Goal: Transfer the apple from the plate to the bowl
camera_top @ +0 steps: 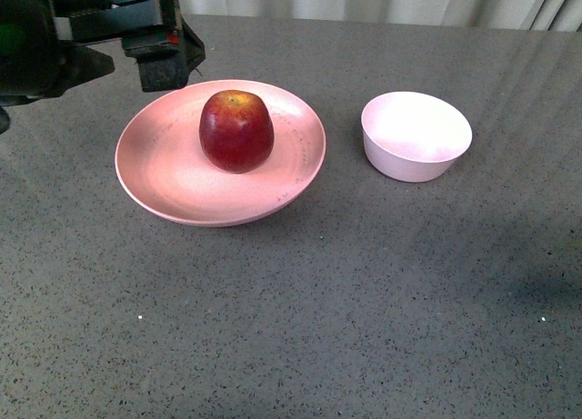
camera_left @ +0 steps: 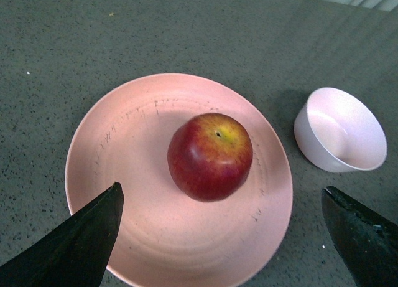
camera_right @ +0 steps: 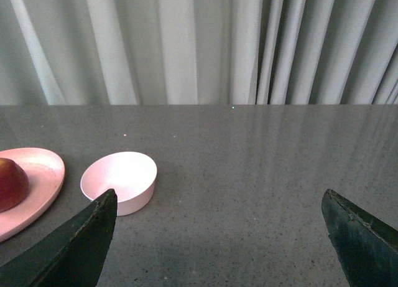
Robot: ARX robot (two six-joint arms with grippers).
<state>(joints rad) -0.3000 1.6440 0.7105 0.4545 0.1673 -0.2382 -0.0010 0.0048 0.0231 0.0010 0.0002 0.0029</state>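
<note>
Apple (camera_top: 236, 130) sits mid plate (camera_top: 155, 178) in the front view, with your left gripper (camera_top: 168, 64) near the far rim. Left wrist: jaws wide apart and empty, apple straight ahead between them. Right wrist: right gripper (camera_right: 217, 197) parted, empty, farther off.

The apple (camera_top: 236, 130), glossy dark red with a yellowish patch round its stem, stands upright near the middle of the plate (camera_top: 164, 178), left of centre in the upper half of the front view. The plate is wide, shallow, round and pink, with faint dark speckles on its rim. The bowl (camera_top: 409, 164), small, deep, pale pink-white and empty, sits upright right of the plate, not touching it.
</note>
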